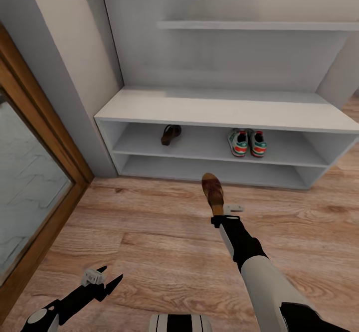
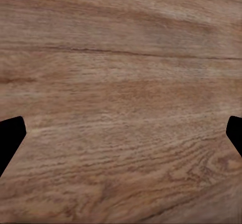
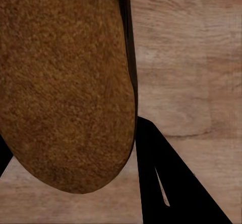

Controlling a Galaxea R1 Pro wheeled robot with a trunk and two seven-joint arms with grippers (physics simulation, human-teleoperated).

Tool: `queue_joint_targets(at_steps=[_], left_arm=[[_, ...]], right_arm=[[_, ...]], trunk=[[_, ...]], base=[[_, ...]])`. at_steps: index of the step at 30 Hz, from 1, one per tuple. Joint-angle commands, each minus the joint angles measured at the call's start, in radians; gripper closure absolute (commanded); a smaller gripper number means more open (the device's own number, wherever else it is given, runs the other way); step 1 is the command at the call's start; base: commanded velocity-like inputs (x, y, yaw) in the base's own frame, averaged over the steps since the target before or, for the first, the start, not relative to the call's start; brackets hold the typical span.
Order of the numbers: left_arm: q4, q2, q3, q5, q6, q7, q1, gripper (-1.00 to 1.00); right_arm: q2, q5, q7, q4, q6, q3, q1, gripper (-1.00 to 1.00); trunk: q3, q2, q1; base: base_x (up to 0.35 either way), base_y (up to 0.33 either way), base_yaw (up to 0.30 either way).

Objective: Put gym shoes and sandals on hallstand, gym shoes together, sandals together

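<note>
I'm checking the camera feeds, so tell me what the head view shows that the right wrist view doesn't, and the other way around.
Head view alone: the hallstand with one sandal on the shelf and the two gym shoes side by side on the same shelf, plus the left gripper with jaws open over the floor. Right wrist view alone: a close look at the held sandal's fuzzy brown insole. Both share the held sandal in the right gripper and the corridor floor.

light: bright, even | shadows: soft | wrist views: slightly blurred
</note>
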Motion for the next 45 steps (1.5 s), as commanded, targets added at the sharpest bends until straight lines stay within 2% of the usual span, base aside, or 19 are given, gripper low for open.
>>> queue_joint_targets(at_steps=[1, 11, 15, 17, 18, 21, 38, 45], left_arm=[[0.001, -0.001, 0.004, -0.004, -0.004, -0.005, -0.001, -1.0], [0.001, -0.003, -0.003, -0.005, -0.003, -0.004, -0.001, -1.0], [0.001, -0.004, -0.002, -0.005, -0.003, -0.003, -0.001, -1.0], [0.0, -0.004, -0.002, -0.004, -0.003, -0.004, -0.001, -1.0], [-0.001, -0.004, -0.003, -0.004, -0.003, -0.004, -0.001, -1.0], [-0.001, -0.004, -0.004, -0.004, -0.004, -0.005, -0.001, -1.0], [-0.001, -0.006, -0.006, -0.003, -0.004, -0.005, -0.001, -1.0], [-0.001, -0.008, -0.007, -0.002, -0.004, -0.004, -0.001, -1.0]], right_arm=[[0.001, 0.007, -0.002, -0.002, 0.007, -0.004, 0.0, 1.0], [0.001, 0.009, -0.005, -0.005, 0.007, -0.009, 0.0, 1.0], [0.001, 0.005, -0.042, -0.047, 0.013, -0.009, -0.002, 1.0], [0.001, 0.004, -0.082, -0.095, 0.046, -0.009, -0.003, 1.0], [0.001, 0.004, -0.097, -0.128, 0.086, -0.009, -0.003, 1.0], [0.001, 0.004, -0.107, -0.155, 0.127, -0.009, -0.003, 1.0], [0.001, 0.004, -0.111, -0.16, 0.148, -0.006, -0.003, 1.0], [0.001, 0.004, -0.111, -0.16, 0.149, -0.005, -0.003, 1.0]], trunk=[[-0.002, 0.0, 0.0], [-0.007, 0.0, 0.0], [-0.007, 0.0, 0.0], [-0.007, 0.0, 0.0], [-0.007, 0.0, 0.0], [-0.007, 0.0, 0.0], [-0.007, 0.0, 0.0], [-0.007, 0.0, 0.0]], base=[[0.062, 0.0, 0.182], [0.125, 0.0, 0.075], [0.052, 0.0, 0.004], [0.014, 0.0, 0.001], [0.022, 0.0, 0.0], [0.074, 0.022, 0.0], [0.208, 0.192, 0.0], [0.278, 0.058, 0.0]])
